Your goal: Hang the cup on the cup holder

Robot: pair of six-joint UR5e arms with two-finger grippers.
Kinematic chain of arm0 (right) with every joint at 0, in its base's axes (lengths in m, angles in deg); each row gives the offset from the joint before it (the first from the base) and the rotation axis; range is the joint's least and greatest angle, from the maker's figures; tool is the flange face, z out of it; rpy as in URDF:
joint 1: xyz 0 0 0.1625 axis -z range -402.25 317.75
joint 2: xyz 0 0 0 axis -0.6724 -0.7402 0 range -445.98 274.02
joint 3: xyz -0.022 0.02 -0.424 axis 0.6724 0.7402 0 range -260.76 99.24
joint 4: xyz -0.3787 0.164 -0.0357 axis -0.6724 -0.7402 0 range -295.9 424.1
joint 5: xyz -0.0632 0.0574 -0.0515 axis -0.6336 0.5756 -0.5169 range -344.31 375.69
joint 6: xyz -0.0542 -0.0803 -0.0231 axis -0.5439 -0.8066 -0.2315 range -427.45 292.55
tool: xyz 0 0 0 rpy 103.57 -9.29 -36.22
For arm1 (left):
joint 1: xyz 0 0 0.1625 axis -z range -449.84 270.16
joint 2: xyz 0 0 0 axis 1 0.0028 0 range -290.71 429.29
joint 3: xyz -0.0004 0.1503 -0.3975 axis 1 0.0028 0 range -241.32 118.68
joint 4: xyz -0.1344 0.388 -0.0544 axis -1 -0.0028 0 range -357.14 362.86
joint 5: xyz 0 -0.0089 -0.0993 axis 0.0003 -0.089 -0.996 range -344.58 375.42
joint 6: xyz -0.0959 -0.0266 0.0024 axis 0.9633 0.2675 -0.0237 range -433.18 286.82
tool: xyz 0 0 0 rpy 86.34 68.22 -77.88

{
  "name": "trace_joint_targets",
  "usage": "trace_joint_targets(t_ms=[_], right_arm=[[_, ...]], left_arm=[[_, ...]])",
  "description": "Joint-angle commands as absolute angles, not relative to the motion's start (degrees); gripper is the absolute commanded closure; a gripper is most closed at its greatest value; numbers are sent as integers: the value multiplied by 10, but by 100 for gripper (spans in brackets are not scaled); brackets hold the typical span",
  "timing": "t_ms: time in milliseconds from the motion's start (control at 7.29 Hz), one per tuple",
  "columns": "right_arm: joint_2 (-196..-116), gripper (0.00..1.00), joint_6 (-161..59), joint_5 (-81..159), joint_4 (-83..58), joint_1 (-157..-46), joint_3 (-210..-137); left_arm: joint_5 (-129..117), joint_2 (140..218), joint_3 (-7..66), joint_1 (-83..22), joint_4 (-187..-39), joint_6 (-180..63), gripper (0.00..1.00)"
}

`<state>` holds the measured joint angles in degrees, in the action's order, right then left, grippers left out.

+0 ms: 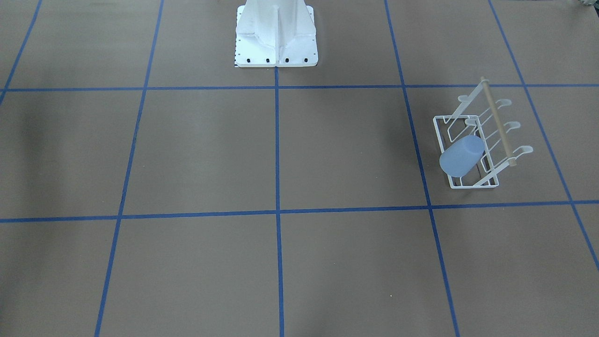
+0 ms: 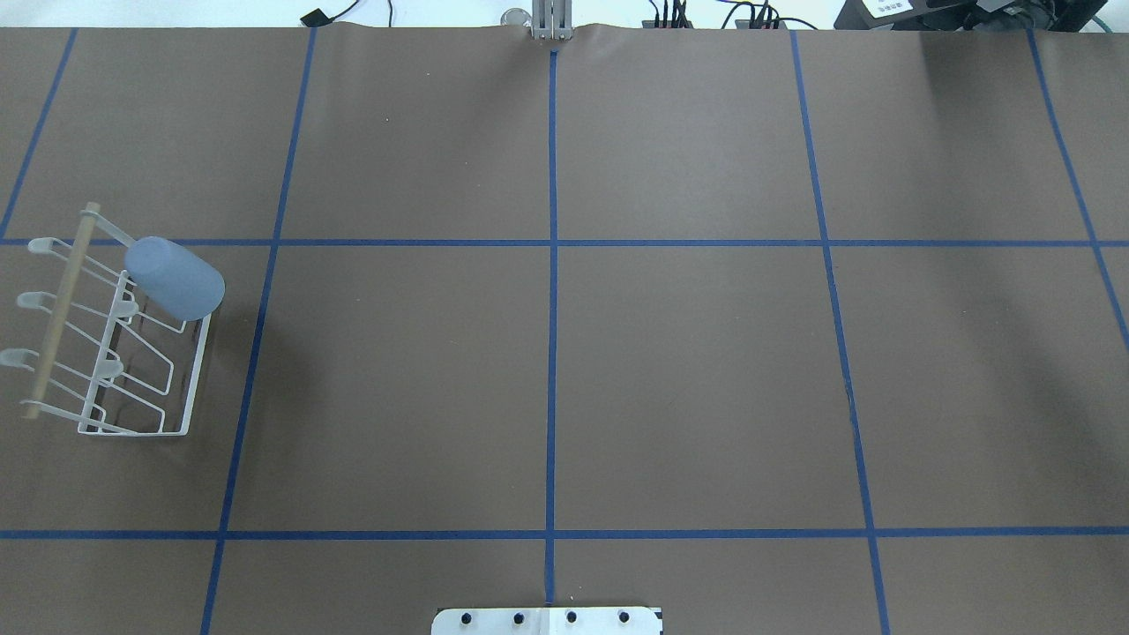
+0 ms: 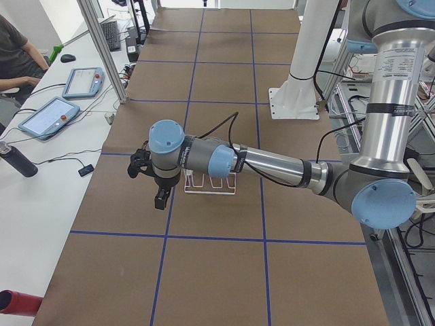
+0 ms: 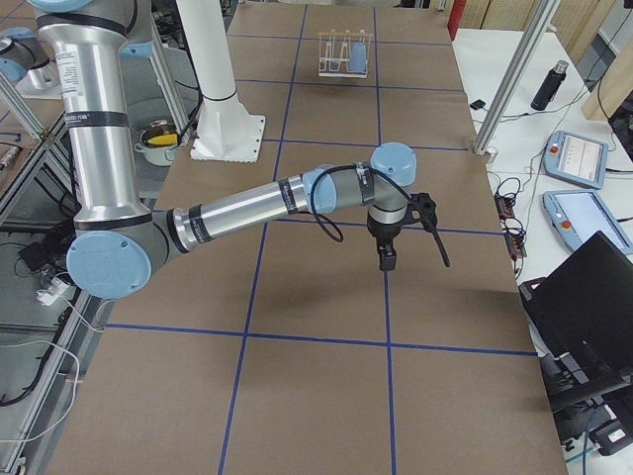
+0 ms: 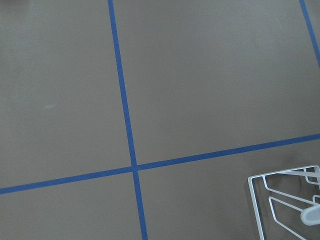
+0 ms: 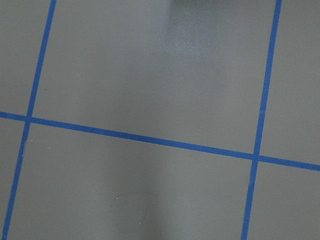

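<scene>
The pale blue cup (image 1: 461,155) sits upside down and tilted on a slanted loop of the white wire cup holder (image 1: 486,135), at the table's left side. Both also show in the overhead view: the cup (image 2: 175,278) at the rack's far end, the cup holder (image 2: 106,353) with its wooden rod. The rack's corner (image 5: 280,200) shows in the left wrist view. My left gripper (image 3: 136,165) hangs above the table in front of the rack. My right gripper (image 4: 438,247) is far from it at the other side. I cannot tell whether either gripper is open or shut.
The white robot base (image 1: 276,37) stands at the table's robot side. Blue tape lines (image 2: 553,353) cross the brown table. Tablets (image 3: 49,115), a bottle (image 3: 17,161) and a seated person (image 3: 17,54) are on the operators' side. A laptop (image 4: 593,307) lies past the right end.
</scene>
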<state>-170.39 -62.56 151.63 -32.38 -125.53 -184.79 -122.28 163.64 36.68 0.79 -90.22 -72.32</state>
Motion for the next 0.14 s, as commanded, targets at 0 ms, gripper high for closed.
trace_joint_targets(t_ms=[0], right_arm=[[-1701,0,-622,1538,-323,-1256,-1846]], left_arm=[[-1227,1637,369,8,-906,-723,2]])
